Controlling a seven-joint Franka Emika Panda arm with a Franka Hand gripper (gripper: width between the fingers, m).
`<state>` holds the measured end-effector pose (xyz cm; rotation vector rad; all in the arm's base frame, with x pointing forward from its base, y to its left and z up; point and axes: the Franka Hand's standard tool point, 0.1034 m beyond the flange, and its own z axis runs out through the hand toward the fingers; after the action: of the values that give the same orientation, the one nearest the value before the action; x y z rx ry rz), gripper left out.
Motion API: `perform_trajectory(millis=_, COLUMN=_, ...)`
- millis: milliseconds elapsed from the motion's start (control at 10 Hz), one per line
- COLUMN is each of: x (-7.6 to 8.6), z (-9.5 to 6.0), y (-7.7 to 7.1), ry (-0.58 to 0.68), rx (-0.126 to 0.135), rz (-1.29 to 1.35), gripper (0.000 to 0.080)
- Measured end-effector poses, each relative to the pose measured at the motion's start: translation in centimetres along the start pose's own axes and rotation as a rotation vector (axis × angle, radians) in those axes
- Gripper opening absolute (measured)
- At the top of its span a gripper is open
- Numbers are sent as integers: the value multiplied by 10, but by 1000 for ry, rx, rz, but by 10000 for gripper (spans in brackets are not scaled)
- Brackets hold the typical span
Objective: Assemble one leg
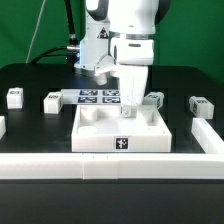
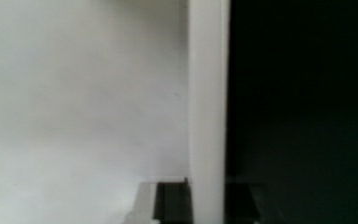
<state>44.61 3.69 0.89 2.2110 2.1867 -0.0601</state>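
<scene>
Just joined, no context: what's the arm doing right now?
The gripper is down over the far part of the large white panel. It most likely holds something, though the wrist view shows only a white surface, a pale edge and darkness. Loose legs lie on the black table: leg one and leg two at the exterior view's left, leg three and leg four at its right.
</scene>
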Motion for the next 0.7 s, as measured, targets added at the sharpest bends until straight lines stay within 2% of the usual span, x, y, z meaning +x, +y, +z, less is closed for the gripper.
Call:
perform_trajectory(millis=100, x=12, z=-2, y=6, ry=-12, rx=8, rz=-20, gripper=58)
perform_trajectory(millis=300, x=31, z=-4, y=22, ry=-26, rx=6, rz=-46, gripper=59)
perform_trajectory(millis=600, x=49, z=-2, y=36, ry=-23, rx=-6, rz=-30, gripper=59)
perform_trajectory(millis=700, x=49, z=-2, y=38, ry=-24, rx=-7, rz=-23, gripper=59)
